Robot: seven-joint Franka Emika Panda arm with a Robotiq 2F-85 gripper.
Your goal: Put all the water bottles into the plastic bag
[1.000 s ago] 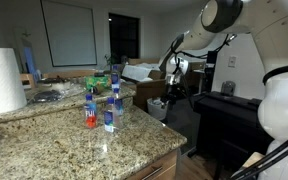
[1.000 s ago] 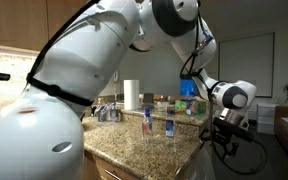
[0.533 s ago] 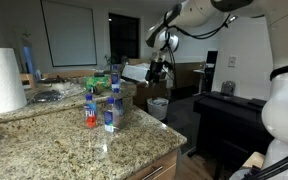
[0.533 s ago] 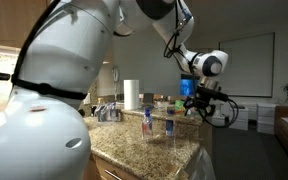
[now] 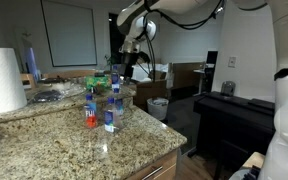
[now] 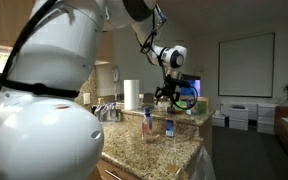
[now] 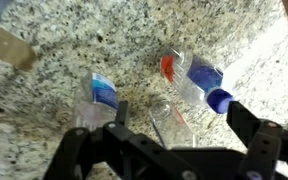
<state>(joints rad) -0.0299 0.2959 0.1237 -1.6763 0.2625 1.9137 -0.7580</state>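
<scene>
Item: water bottles (image 5: pixel 102 105), small, clear plastic, standing upright in a tight group on a speckled granite countertop (image 5: pixel 44 145). In both exterior views the group sits toward the counter's open end, well apart from a large white paper-towel roll (image 5: pixel 2 80) at the other end. Components that can be told apart in the wrist view: a blue-labelled bottle, a mostly clear bottle beside it, and a blue-capped bottle (image 7: pixel 206 80) with a blue label and a red patch. An exterior view (image 6: pixel 147 122) shows the red and blue labels side by side, and the full count cannot be told. Item: gripper (image 5: pixel 130 68), black, on the white arm, hanging in the air above the bottle group and looking down on it. The fingers (image 7: pixel 119 110) are spread wide apart and released, grasping nothing and touching no bottle, with the group framed between them in the wrist view. The same gripper appears in an exterior view (image 6: pixel 170 95) over the bottles, clear of the countertop. Background: a dark cabinet (image 5: pixel 234 115) stands on the floor beyond the counter, and a whiteboard (image 6: pixel 246 65) hangs on the far wall.
</scene>
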